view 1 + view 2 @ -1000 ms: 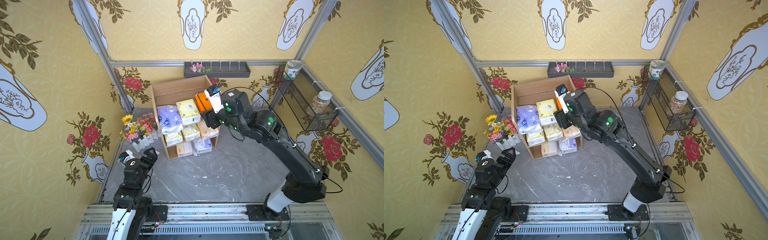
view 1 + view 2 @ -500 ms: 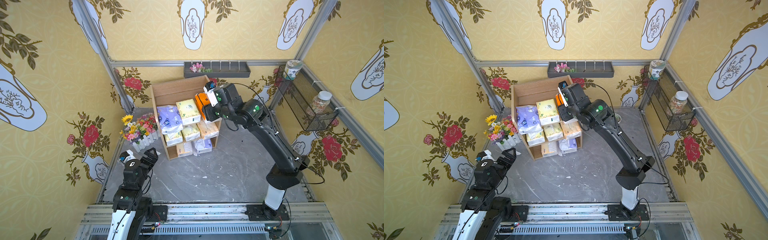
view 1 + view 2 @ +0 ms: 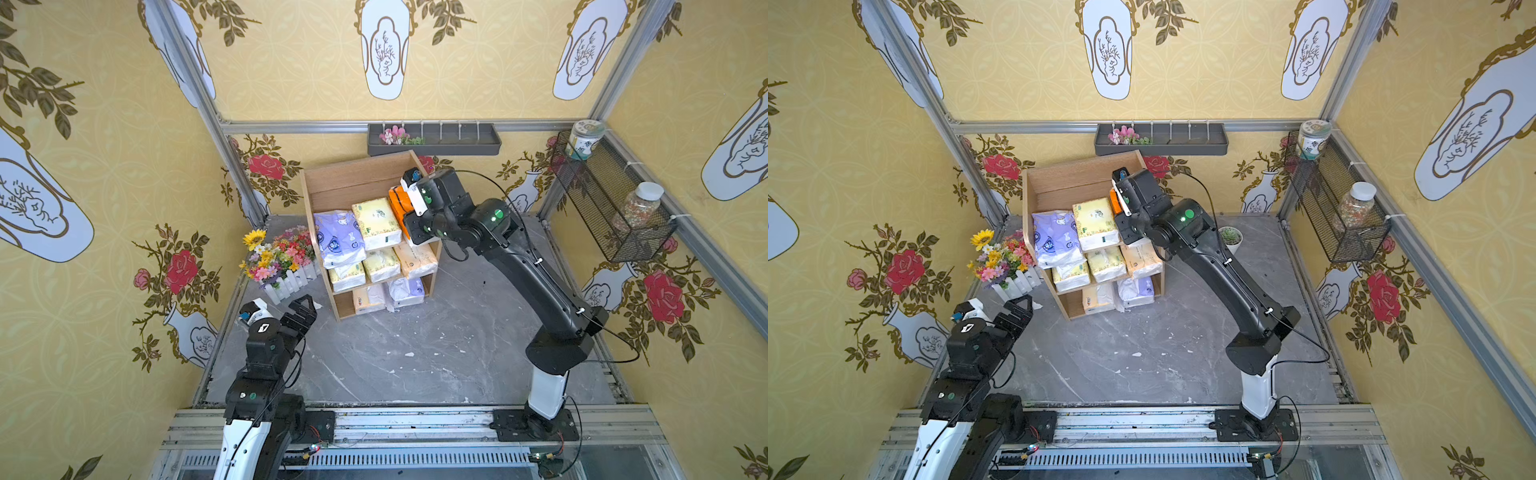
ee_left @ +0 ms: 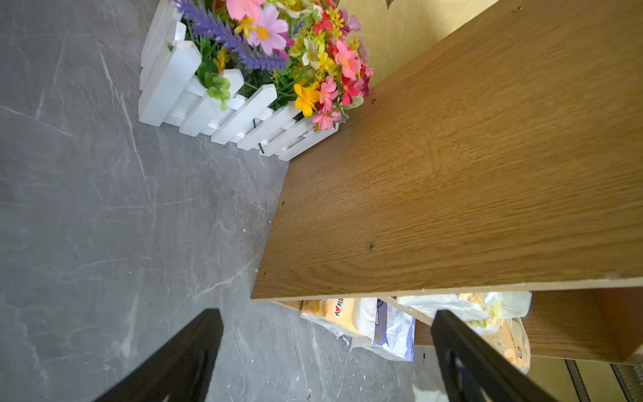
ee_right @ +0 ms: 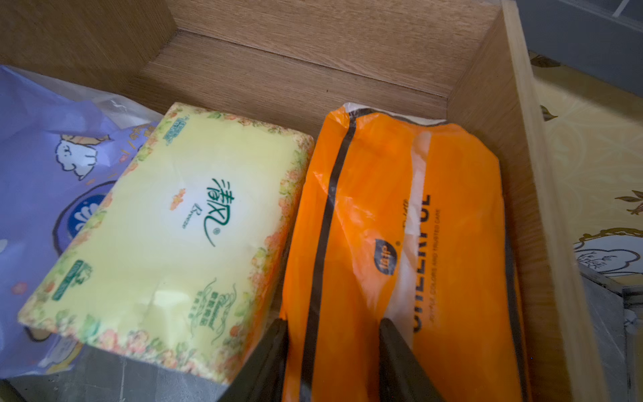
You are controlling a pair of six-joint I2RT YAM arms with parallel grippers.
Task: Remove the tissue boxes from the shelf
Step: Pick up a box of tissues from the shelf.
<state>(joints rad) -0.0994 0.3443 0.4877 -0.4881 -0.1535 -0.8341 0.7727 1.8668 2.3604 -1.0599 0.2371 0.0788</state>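
The light-wood shelf stands at the back of the grey floor, with tissue boxes on all three tiers. On the top tier lie a lavender pack, a pale yellow pack and an orange pack. My right gripper is over the top tier, its fingers pressed into a fold of the orange pack from both sides. Cream packs fill the middle tier. My left gripper hovers open near the shelf's lower left corner, holding nothing.
A white picket planter of flowers stands against the shelf's left side. A dark wall tray hangs behind it. A black wire basket with jars is on the right wall. A small potted succulent sits behind the right arm.
The right arm shifted over the top tier and its jaws narrowed onto the orange pack. The left arm has stayed where it was, still open.
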